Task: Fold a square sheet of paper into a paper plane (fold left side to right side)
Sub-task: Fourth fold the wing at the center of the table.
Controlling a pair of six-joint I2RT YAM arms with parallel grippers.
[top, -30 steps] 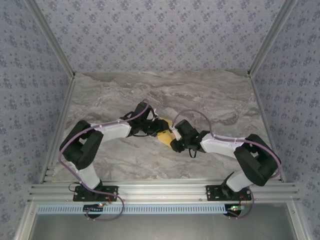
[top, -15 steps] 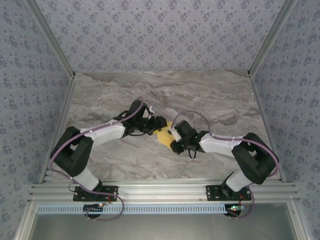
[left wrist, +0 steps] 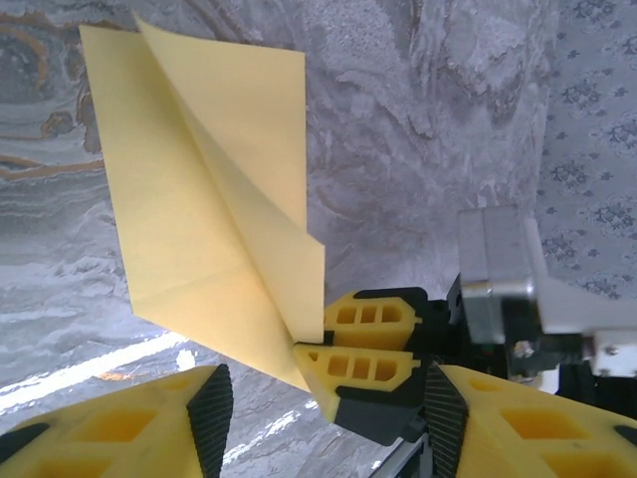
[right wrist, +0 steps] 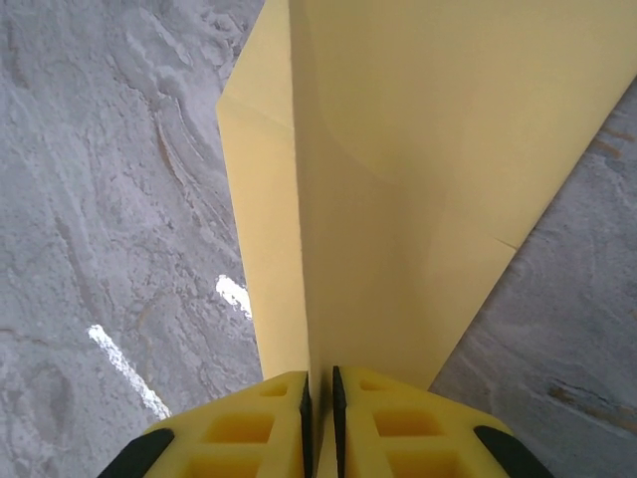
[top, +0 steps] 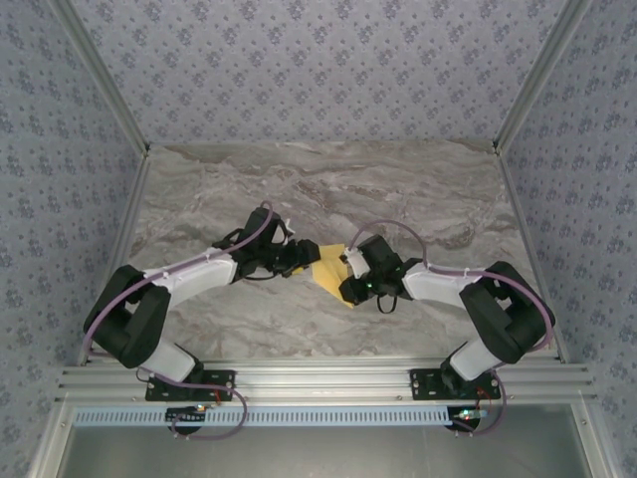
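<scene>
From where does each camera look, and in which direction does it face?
Top external: above and behind the arm bases, looking down on the marble table; both arms, with left gripper and right gripper at the folded yellow sheet of paper.
Left wrist: on the left arm, facing past its own open fingers toward the sheet and the right gripper pinching its corner.
Right wrist: on the right arm, facing along its shut fingers onto the sheet.
Shared: both wrist views show the right gripper holding the sheet.

Left fingers (left wrist: 129,423) spread, drawn back off sheet (top: 326,267); more sheet exposed; right fingers (right wrist: 239,428) closed onto it.
</scene>
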